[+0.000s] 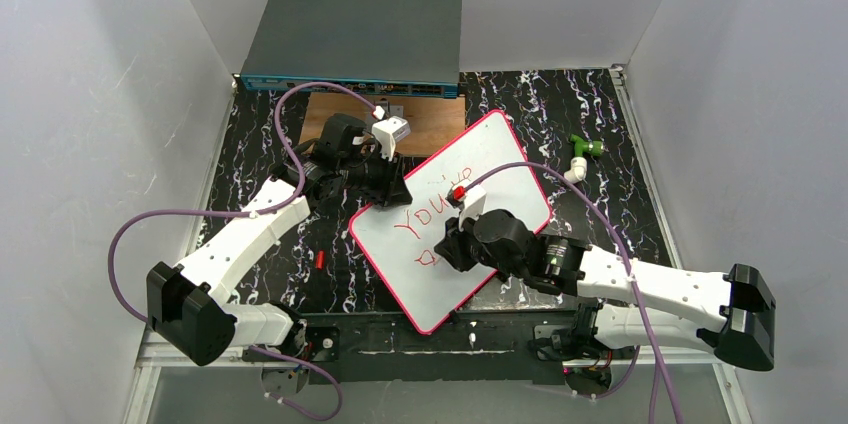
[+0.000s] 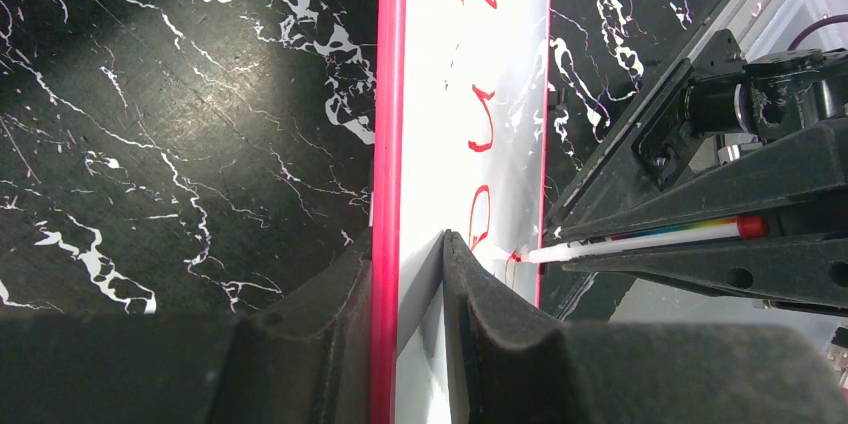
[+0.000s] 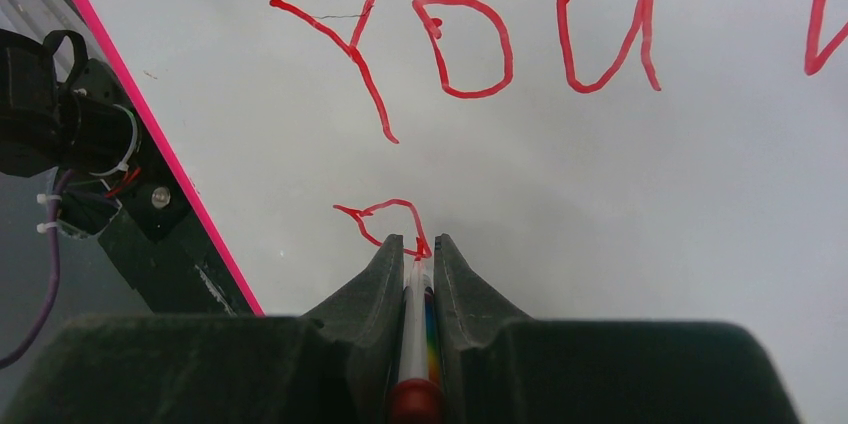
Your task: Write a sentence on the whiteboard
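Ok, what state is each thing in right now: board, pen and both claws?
whiteboard: rim clamped, "YOU" written in red, second line just begun.
marker: uncapped, tip on the fresh red stroke.
left claw: shut on the whiteboard's rim.
right claw: shut on the marker.

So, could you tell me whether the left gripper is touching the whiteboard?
Touching. The left wrist view shows the left gripper shut on the whiteboard, a finger on each side.

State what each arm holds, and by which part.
Left jaws clamp the whiteboard at its pink-rimmed edge; right jaws grip a marker along its barrel.
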You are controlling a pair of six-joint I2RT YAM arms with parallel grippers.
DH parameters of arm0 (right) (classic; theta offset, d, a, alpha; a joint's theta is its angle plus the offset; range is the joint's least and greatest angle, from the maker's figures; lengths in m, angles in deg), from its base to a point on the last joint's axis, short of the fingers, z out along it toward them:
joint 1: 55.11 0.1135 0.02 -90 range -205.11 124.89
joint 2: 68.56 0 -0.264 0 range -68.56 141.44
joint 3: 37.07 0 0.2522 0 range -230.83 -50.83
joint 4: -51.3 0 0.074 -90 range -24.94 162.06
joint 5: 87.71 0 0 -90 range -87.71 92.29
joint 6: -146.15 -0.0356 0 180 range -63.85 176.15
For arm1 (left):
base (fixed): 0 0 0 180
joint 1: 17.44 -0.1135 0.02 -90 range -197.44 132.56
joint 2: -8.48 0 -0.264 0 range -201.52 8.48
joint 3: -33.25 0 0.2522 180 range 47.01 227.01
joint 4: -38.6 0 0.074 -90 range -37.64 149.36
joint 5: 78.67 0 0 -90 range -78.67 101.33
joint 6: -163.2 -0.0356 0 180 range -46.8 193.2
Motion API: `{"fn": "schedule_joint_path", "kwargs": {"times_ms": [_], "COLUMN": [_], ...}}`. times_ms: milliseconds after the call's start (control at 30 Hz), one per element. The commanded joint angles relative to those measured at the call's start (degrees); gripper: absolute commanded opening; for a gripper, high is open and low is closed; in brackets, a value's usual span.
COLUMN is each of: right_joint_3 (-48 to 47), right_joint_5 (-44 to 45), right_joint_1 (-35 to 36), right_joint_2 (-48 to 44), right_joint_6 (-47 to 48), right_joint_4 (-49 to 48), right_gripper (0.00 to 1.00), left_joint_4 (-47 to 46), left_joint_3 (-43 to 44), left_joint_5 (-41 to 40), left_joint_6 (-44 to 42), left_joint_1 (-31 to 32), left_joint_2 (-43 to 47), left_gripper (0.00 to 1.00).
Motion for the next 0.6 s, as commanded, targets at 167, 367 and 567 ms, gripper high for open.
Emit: {"fn": "schedule_joint_path", "kwargs": {"times_ms": [167,367,567], "right_joint_3": [1.02,0.89,0.68], "right_joint_5": [-0.47,-1.56,-2.26], "right_joint_1": [0.05,0.13,0.29], "right_joint_2": [0.99,1.4,1.72], "right_joint_6": [-0.14,0.15,0.45], "right_joint_4": [0.98,0.8,0.64], "right_gripper": [0.01,0.01,0.01], "left_joint_4": [2.37,2.36,2.39], "left_joint_3": [-1.37,-1.35,-1.4], "left_joint_5": [-9.92,-9.92,-10.1], "left_joint_6": [-5.12,-5.0,-4.98], "left_joint_1": [0.01,-0.04,-0.04], "left_joint_2": [1.4,1.5,1.82], "left_gripper": [0.0,0.0,0.0]}}
